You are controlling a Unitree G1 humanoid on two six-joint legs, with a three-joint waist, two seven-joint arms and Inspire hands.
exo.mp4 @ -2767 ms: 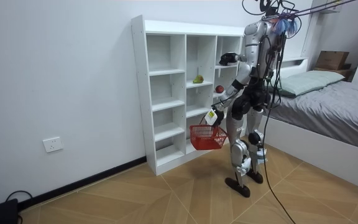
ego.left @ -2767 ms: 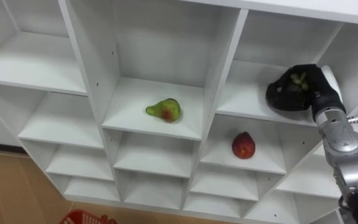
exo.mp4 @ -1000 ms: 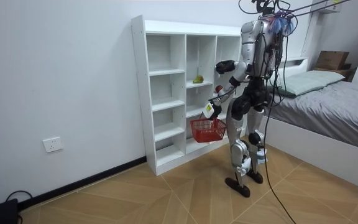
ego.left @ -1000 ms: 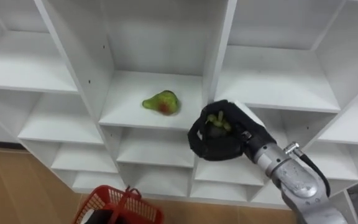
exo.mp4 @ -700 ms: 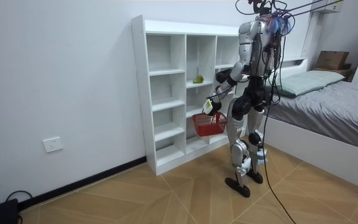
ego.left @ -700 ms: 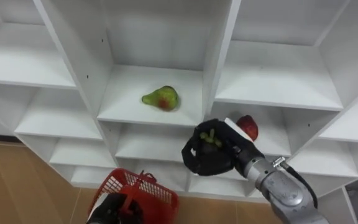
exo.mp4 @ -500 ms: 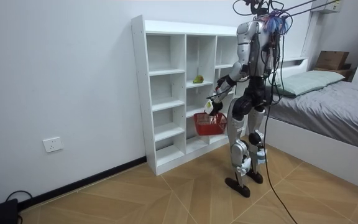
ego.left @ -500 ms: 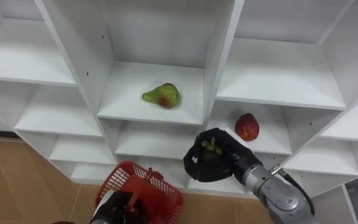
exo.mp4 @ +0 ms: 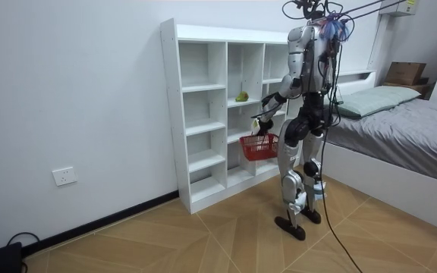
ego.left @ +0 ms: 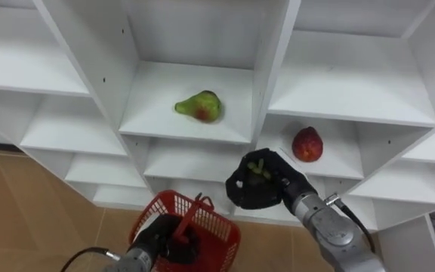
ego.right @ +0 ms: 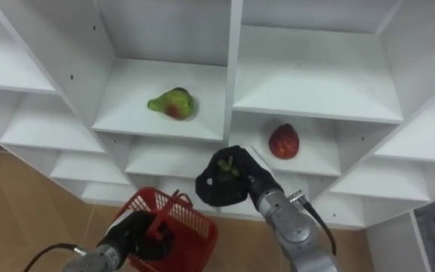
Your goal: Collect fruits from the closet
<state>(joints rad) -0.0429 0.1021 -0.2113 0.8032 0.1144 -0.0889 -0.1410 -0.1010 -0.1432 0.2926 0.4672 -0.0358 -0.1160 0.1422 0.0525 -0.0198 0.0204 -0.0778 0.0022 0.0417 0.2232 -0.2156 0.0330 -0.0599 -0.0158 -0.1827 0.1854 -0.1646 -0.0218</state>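
A white wall [exo.mp4: 74, 91] meets herringbone wood floor [exo.mp4: 203, 235], a grey-covered bed [exo.mp4: 400, 125] nearby.

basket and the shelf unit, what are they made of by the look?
The red basket looks like matte plastic: an open lattice wall with a moulded look. Its handle sits in the left hand. The white shelf unit looks like laminated board: smooth flat panels with rows of small peg holes. Its core is not visible.
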